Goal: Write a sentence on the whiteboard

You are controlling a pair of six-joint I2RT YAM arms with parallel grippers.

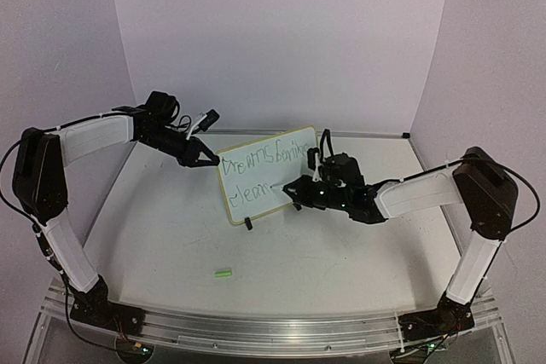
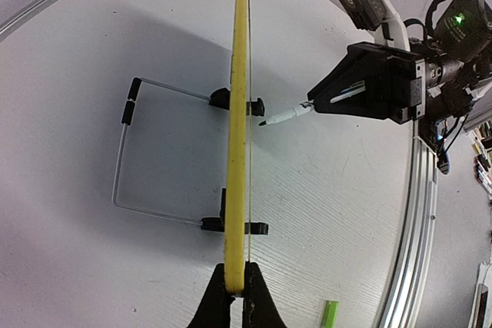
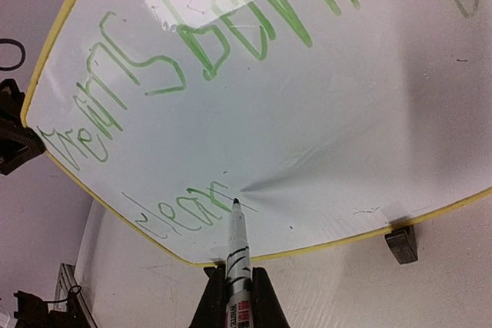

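Between the fingers of the left end effector (image 2: 236, 286) sits the yellow rim of the board (image 1: 277, 175), pinched at its top corner so the panel stands propped on the worktop (image 1: 171, 236). Seen from that wrist, the board is edge-on, running straight away from the fingertips, with a thin wire stand (image 2: 119, 151) off to their left and two black feet (image 3: 401, 243) at the base.

Across the white face from that grip, the right end effector (image 3: 237, 286) is clamped around a marker (image 3: 237, 243), which juts straight out ahead of its fingertips. The nib sits right at the surface (whether it actually touches, I cannot tell), just past the last letter of the lower line.

Beyond the nib runs the sentence (image 1: 263, 159), thin green scrawl in two lines: a long upper one reaching across the face, and a short word below it that looks like "clean".

Nearer the arm bases than either end effector, well apart from the board, a small green cap (image 1: 223, 273) lies on the worktop.
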